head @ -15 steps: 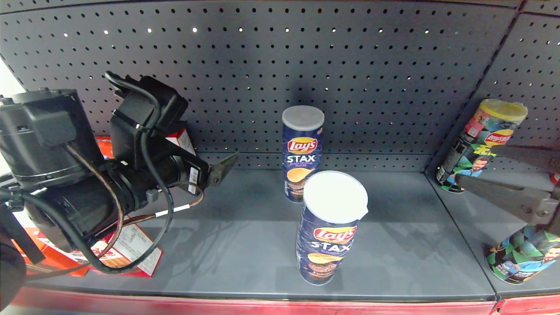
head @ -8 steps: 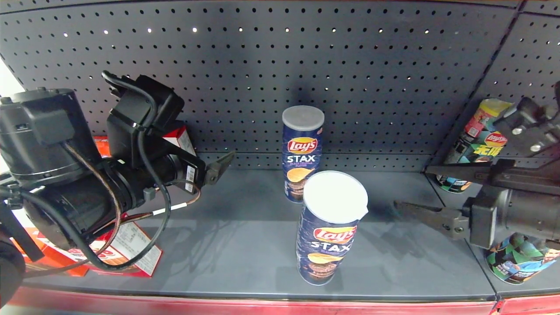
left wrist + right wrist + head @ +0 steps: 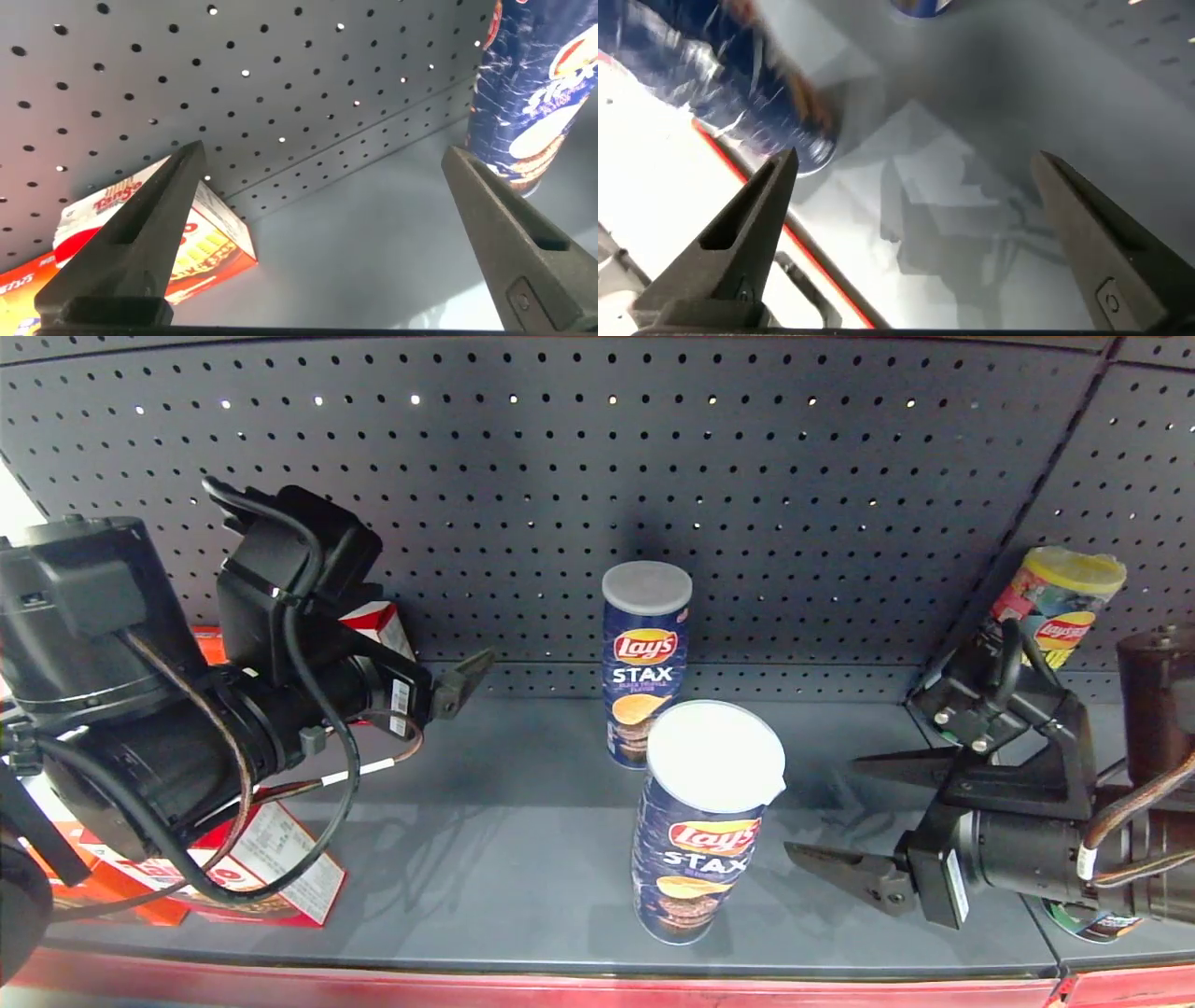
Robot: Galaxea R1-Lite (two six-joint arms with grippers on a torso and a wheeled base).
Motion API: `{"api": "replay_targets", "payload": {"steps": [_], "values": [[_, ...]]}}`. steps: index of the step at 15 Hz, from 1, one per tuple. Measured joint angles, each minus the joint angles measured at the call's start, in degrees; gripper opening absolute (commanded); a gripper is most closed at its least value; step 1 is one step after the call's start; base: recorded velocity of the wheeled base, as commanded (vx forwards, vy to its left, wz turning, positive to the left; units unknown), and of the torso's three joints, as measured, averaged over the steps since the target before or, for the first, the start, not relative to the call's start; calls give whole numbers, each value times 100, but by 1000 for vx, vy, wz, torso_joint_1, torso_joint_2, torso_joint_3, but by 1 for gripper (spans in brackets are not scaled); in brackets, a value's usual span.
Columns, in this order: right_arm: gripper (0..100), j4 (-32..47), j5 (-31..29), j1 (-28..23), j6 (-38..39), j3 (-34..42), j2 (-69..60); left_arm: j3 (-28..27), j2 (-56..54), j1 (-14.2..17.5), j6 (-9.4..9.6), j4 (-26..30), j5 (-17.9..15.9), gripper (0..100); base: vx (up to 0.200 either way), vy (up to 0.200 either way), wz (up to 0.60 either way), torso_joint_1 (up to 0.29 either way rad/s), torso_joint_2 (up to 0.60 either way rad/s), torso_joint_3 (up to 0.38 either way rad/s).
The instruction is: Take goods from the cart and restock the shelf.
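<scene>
Head view: front can (image 3: 705, 821) stands upright on the shelf (image 3: 504, 868), close to the red front lip. It is a dark blue tube with a flat white lid, a red-and-yellow logo mid-wall and a chip picture lower down.

Back can (image 3: 644, 663) has the same design but a greyer lid. It is upright, behind the front can and slightly to its left, near the foot of the pegboard (image 3: 560, 476). The two cans are apart.

Right claw (image 3: 826, 807) is just right of the front can, level with its lower half and pointing at it. Its fingers are spread wide with nothing between them, and they do not touch the can. Right wrist view agrees: right claw (image 3: 915, 161) is wide, bare shelf lies between its fingers, and the front can (image 3: 738, 93) is blurred beyond one fingertip.

Left claw (image 3: 322, 159) is well left of the front can, up toward the pegboard. It is spread wide and empty. In the left wrist view the back can (image 3: 533, 103) sits past one finger and a red-and-white box (image 3: 187, 247) past the other. Head view shows one finger (image 3: 462, 679) of it.

Red boxes (image 3: 271, 873) lie flat far left of the front can. A multicolour can (image 3: 1060, 593) stands far right of it, at the back. Another (image 3: 1088, 926) is mostly hidden behind the right arm.
</scene>
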Motion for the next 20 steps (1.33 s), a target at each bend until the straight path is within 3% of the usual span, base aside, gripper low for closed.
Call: {"api": "replay_targets", "payload": {"steps": [20], "values": [[100,-88,-128,313,1,-411,961,-46,61,0,0,-57,-1,100,0,0,0,0,0,0]]}}
